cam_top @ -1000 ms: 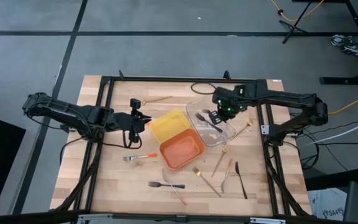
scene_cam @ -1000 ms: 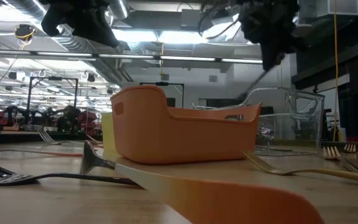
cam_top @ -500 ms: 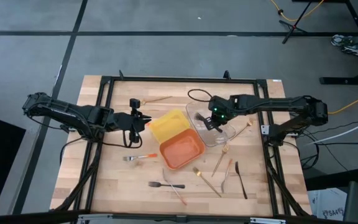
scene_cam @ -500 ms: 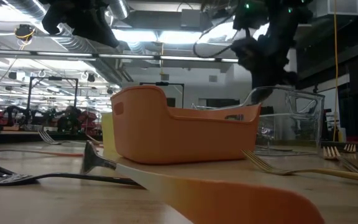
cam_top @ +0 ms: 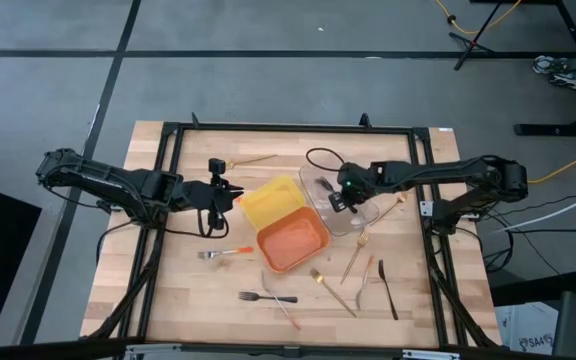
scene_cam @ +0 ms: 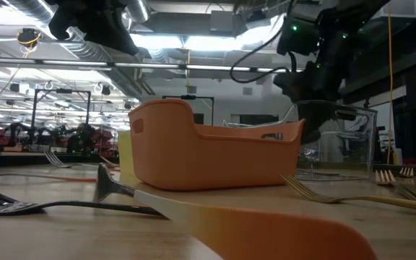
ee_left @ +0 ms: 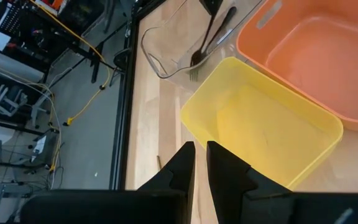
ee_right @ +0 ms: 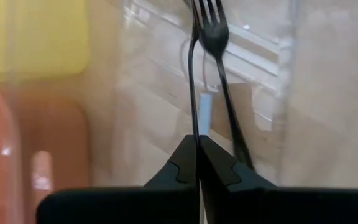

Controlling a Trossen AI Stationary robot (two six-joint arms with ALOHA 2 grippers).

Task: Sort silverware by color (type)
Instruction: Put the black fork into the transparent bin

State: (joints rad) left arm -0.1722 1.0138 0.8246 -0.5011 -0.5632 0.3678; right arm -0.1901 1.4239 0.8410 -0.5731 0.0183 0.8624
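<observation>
Wooden tabletop holds three trays and scattered silverware. Reaching into the clear tray (cam_top: 340,203), the right gripper (cam_top: 338,197) has its jaws pinched on a black fork (ee_right: 192,74) beside another there. I'd release low so it settles flat. Over the table's left side, the left gripper (ee_left: 199,163) waits, jaws nearly together.

Right gripper (ee_right: 198,144) closed, lowered.

Orange tray (scene_cam: 208,152) mid-table, clear tray (scene_cam: 338,141) behind it, gold fork (scene_cam: 352,196) and black fork (scene_cam: 20,206) in front.
</observation>
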